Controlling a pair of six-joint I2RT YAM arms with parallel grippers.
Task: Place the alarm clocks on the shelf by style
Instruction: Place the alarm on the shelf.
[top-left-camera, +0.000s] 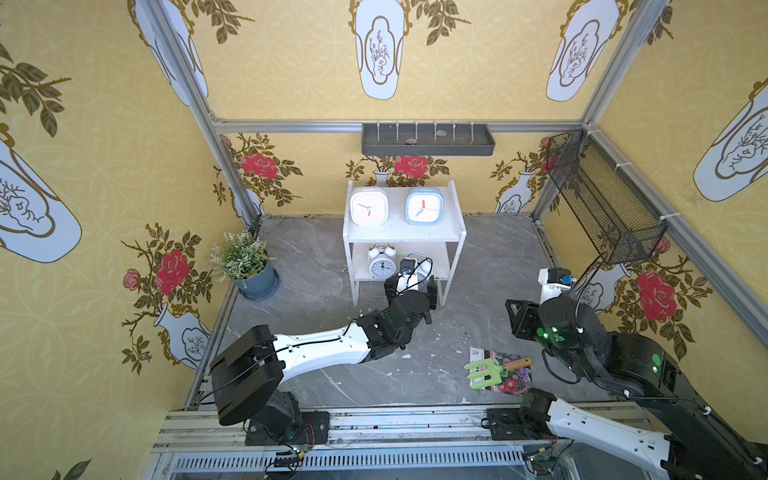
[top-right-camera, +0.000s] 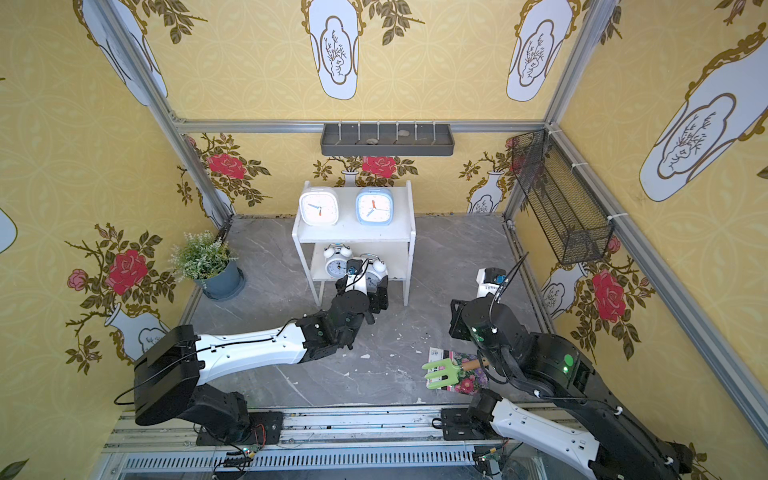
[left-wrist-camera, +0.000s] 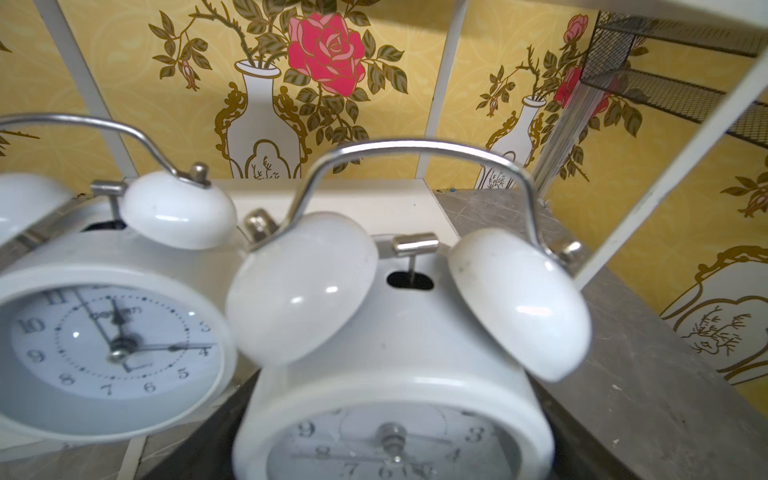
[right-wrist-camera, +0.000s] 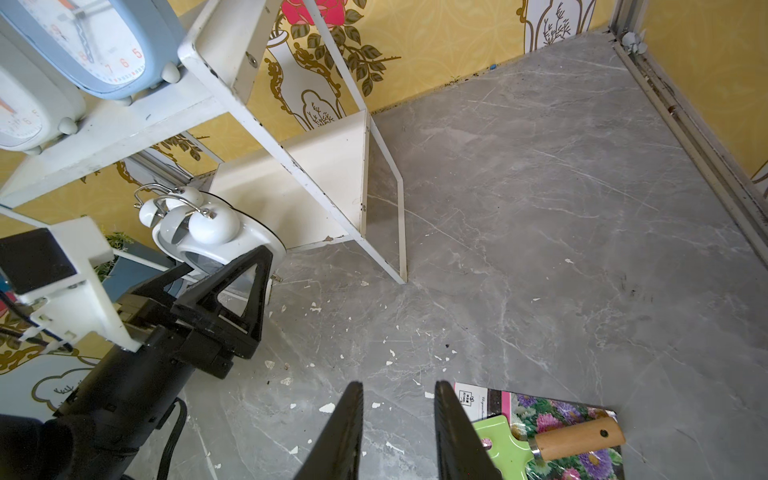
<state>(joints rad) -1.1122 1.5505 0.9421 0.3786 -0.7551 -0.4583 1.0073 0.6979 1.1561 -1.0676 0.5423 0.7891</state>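
The white two-tier shelf (top-left-camera: 405, 237) stands at the back wall. On its top board sit a white rounded-square alarm clock (top-left-camera: 369, 206) and a light blue one (top-left-camera: 424, 206). A white twin-bell clock (top-left-camera: 382, 262) stands on the lower board. My left gripper (top-left-camera: 411, 284) is shut on a second twin-bell clock (left-wrist-camera: 395, 353), held tilted at the lower board's front edge, right beside the first (left-wrist-camera: 112, 332). My right gripper (right-wrist-camera: 399, 405) hangs open over bare floor to the shelf's right, with nothing between its fingers.
A potted plant (top-left-camera: 245, 266) stands left of the shelf. A green garden fork (top-left-camera: 486, 370) lies on a flowered seed packet (top-left-camera: 513, 376) near the front right. A black mesh basket (top-left-camera: 602, 208) hangs on the right wall, and a grey tray (top-left-camera: 428, 139) on the back wall.
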